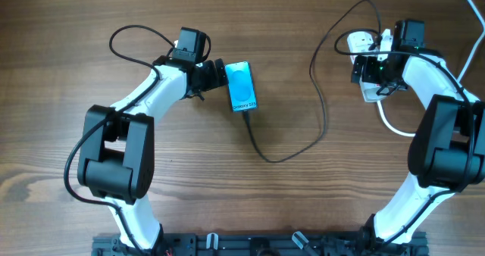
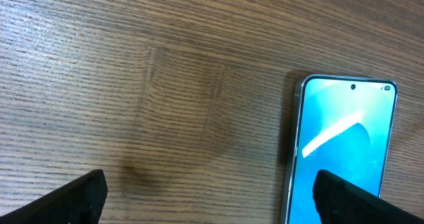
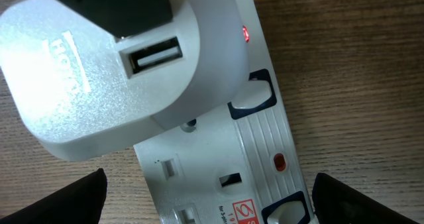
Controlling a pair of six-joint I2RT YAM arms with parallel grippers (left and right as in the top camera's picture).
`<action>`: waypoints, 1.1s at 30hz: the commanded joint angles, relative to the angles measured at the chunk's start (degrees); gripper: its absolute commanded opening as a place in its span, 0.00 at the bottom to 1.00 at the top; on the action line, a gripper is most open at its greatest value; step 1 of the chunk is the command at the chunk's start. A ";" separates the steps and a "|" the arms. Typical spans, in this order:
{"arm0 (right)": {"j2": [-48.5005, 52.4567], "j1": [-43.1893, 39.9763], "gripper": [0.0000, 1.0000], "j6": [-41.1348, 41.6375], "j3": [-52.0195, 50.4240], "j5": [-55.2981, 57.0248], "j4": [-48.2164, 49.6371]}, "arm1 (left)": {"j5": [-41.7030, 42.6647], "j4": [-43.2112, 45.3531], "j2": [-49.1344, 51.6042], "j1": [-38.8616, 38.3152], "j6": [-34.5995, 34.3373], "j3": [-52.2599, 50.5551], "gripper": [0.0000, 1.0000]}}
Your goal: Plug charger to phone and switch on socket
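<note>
Between the fingertips of your right pincer, at the bottom edge of its wrist view, the socket carries a red-framed square mark with a red "S" in it. The small print beside the mark starts with "19" and is cut off. Up and left of that pincer, the white adapter bears raised letters starting "HO"; the rest is unclear. Just beside your left pincer, the phone shows white text reading "Galaxy", with its trailing characters too small to read.

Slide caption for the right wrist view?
Open right gripper over the socket, white adapter plugged in, red indicator beside it.
</note>
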 commanded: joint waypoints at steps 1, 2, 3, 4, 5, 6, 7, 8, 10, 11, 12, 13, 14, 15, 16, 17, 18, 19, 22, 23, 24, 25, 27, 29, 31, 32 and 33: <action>0.98 -0.46 1.00 1.31 0.22 0.63 0.09 | -0.76 0.17 0.57 -0.11 0.22 -0.15 1.00; 0.81 -0.83 1.00 2.56 0.28 0.61 0.02 | -0.76 0.17 0.57 -0.11 0.22 -0.15 1.00; 0.42 -1.51 1.00 4.24 0.31 0.26 -0.02 | -0.76 0.15 0.57 -0.11 0.22 -0.15 1.00; 0.04 -2.21 1.00 5.31 0.31 -0.63 -0.02 | -0.76 0.17 0.57 -0.11 0.22 -0.17 1.00; -0.26 -2.82 1.00 5.57 0.31 -1.84 0.02 | -0.76 0.17 0.57 -0.11 0.22 -0.15 1.00; -0.57 -3.67 1.00 5.60 0.31 -3.67 0.15 | -0.76 0.17 0.57 -0.13 0.22 -0.17 1.00; -0.79 -4.66 1.00 5.60 0.31 -5.66 0.35 | -0.76 0.17 0.57 -0.11 0.22 -0.15 1.00; -0.81 -5.31 1.00 5.60 0.31 -6.97 0.46 | -0.76 0.17 0.57 -0.11 0.22 -0.15 1.00; -0.79 -7.26 1.00 5.60 0.31 -9.68 0.52 | -0.76 0.17 0.57 -0.11 0.22 -0.15 1.00; -0.79 -7.72 1.00 5.60 0.31 -9.64 0.46 | -0.76 0.17 0.57 -0.11 0.22 -0.15 1.00; -0.79 -8.07 1.00 5.46 0.31 -9.62 0.48 | -0.76 0.17 0.57 -0.13 0.22 -0.15 1.00; -0.79 -8.26 1.00 5.22 0.31 -9.60 0.61 | -0.76 0.20 0.57 -0.11 0.22 -0.15 1.00; -0.79 -8.31 1.00 5.20 0.31 -9.55 0.85 | -0.76 0.17 0.57 -0.11 0.22 -0.17 1.00; -0.79 -8.28 1.00 5.27 0.31 -9.57 1.38 | -0.76 0.17 0.57 -0.13 0.22 -0.15 1.00; -0.79 -8.28 1.00 5.44 0.31 -9.60 2.05 | -0.76 0.17 0.57 -0.11 0.22 -0.17 1.00; -0.79 -8.28 1.00 5.99 0.31 -9.53 2.97 | -0.76 0.17 0.57 -0.11 0.22 -0.15 1.00; -0.79 -8.28 1.00 7.04 0.31 -9.07 3.87 | -0.76 0.17 0.57 -0.11 0.22 -0.17 1.00; -0.79 -8.28 1.00 10.21 0.31 -6.97 5.88 | -0.76 0.17 0.57 -0.11 0.22 -0.17 1.00; -0.79 -8.28 1.00 13.60 0.31 -4.98 9.31 | -0.76 0.17 0.57 -0.11 0.22 -0.15 1.00; -0.79 -8.28 1.00 14.99 0.31 -3.91 10.58 | -0.76 0.17 0.57 -0.11 0.22 -0.15 1.00; -0.79 -8.28 1.00 15.69 0.31 -3.96 11.17 | -0.76 0.17 0.57 -0.11 0.22 -0.15 1.00; -0.79 -8.28 1.00 16.02 0.31 -4.31 11.52 | -0.76 0.17 0.57 -0.11 0.22 -0.15 1.00; -0.79 -8.28 1.00 15.58 0.31 -7.85 12.39 | -0.76 0.17 0.57 -0.11 0.22 -0.17 1.00; -0.76 -8.28 1.00 14.12 0.28 -11.76 12.92 | -0.76 0.17 0.57 -0.11 0.22 -0.15 1.00; -0.76 -8.28 1.00 13.94 0.28 -12.35 12.63 | -0.76 0.17 0.57 -0.11 0.22 -0.15 1.00; -0.76 -8.28 1.00 13.94 0.28 -11.98 12.13 | -0.76 0.17 0.57 -0.11 0.22 -0.15 1.00; -0.76 -8.28 1.00 13.86 0.24 -11.58 11.69 | -0.76 0.17 0.57 -0.11 0.22 -0.15 1.00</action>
